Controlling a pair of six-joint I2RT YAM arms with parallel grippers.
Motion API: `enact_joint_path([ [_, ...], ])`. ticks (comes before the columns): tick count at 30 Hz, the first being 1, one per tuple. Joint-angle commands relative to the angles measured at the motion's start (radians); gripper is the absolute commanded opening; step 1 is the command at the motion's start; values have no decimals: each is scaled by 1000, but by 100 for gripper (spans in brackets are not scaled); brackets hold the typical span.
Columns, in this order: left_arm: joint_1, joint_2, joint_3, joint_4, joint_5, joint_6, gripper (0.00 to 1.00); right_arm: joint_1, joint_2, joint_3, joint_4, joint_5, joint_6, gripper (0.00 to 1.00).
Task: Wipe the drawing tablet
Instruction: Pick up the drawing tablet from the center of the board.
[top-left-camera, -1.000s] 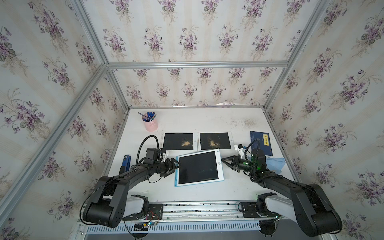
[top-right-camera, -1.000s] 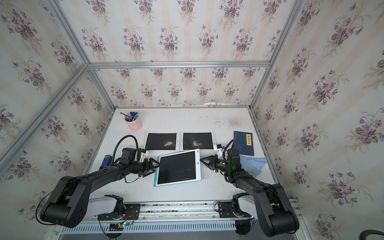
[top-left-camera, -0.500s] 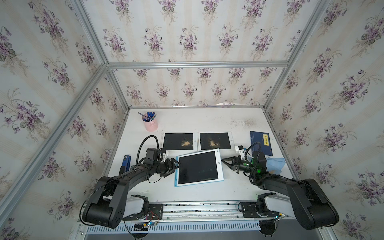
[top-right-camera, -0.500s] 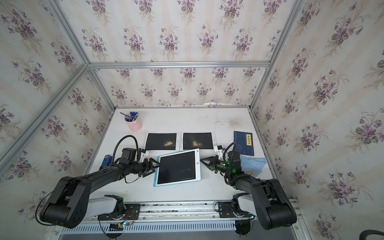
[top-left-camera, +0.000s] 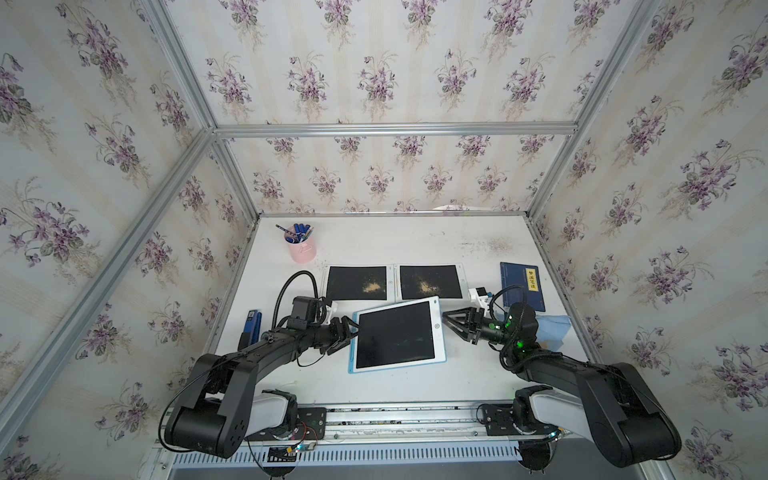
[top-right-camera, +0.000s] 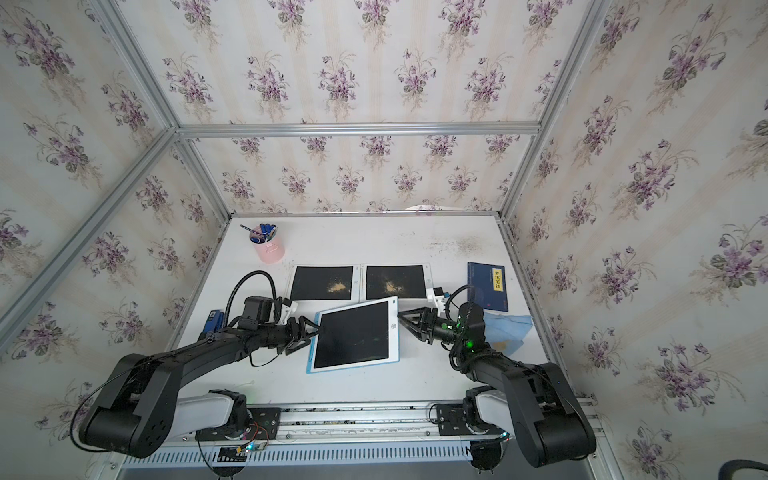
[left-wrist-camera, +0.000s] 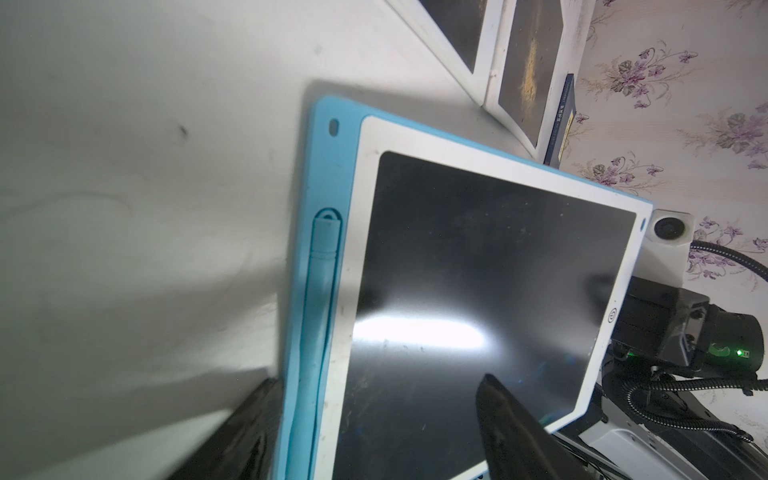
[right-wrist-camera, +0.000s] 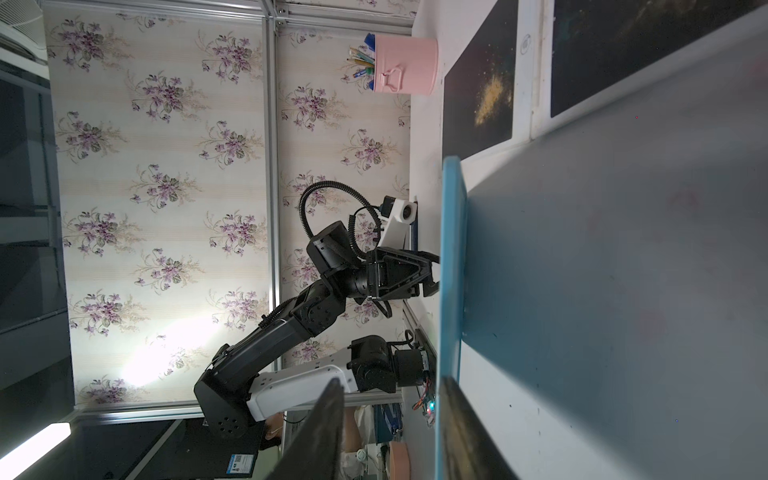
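Observation:
The drawing tablet is mid-table, its right side raised off the table: a black screen in a white frame on a blue body, with a blue stylus clipped in its side. My left gripper is open at its left edge, one finger over the screen and the other beside the blue rim. My right gripper is open at the right edge by the round button. The tablet's blue edge runs along one of its fingers. A blue cloth lies loose behind the right wrist.
Two black boards dusted with yellow powder lie just behind the tablet, and its back right corner overlaps one. A dark blue book lies at the right. A pink pen cup stands back left, and a blue stapler lies by the left wall.
The right gripper's fingers have parted again after closing. The tablet's right edge has shifted slightly left and up; the left arm has not visibly moved.

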Motion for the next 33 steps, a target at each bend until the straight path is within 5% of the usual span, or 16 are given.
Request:
enact_joint_path([
  [1,-4,11,-17,-154,-138,5,77,5,-3,0,7,-54,26,53],
  [15,-4,-1,-22,-154,-141,4,77,22,-12,9,60,-71,76,90],
  [18,-4,-3,-23,-150,-140,1,77,61,-2,50,-149,-71,-56,91],
  [23,-4,3,-23,-142,-132,1,77,164,115,6,189,-46,133,87],
  [33,-5,-5,-27,-141,-127,3,77,194,119,28,125,-13,109,77],
])
